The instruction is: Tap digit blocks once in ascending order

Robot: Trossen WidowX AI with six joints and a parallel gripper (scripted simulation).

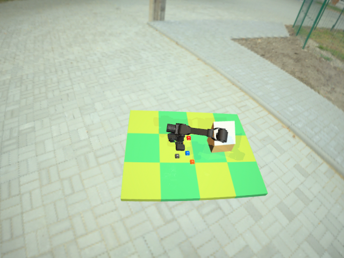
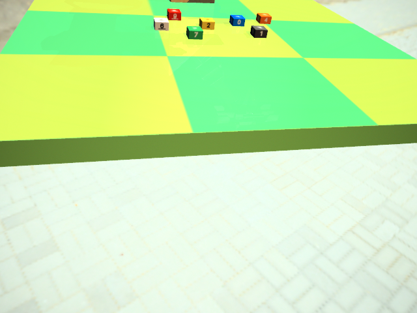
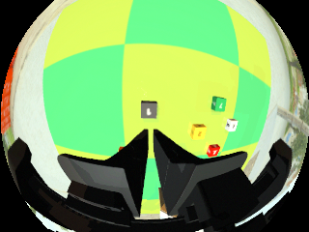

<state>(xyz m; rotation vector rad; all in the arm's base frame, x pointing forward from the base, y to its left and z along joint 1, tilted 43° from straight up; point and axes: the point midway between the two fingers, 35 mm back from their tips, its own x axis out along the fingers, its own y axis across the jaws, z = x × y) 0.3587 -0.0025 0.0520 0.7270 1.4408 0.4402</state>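
Note:
My gripper (image 3: 150, 133) is shut and empty, raised above the table, its tips just below the black block 1 (image 1: 177, 156) (image 2: 258, 31) (image 3: 149, 109) in the wrist view. Blue 0 (image 1: 187, 152) (image 2: 237, 20) is hidden behind the fingers there. Orange 4 (image 1: 192, 161) (image 2: 263, 18) shows only an edge beside the left finger. Yellow 2 (image 2: 206, 23) (image 3: 198, 131), green 7 (image 2: 194, 32) (image 3: 218, 103), white 6 (image 2: 161, 24) (image 3: 232, 125) and red 9 (image 1: 188, 137) (image 2: 174, 14) (image 3: 213, 150) stand to the right in the wrist view. The exterior view does not show the gripper.
The arm (image 1: 200, 131) reaches from its base on a white-topped box (image 1: 230, 126) across the green and yellow checkered table (image 1: 141, 180) (image 2: 269, 90). In the top view it covers several blocks. The table's front edge (image 2: 202, 145) shows in the exterior view.

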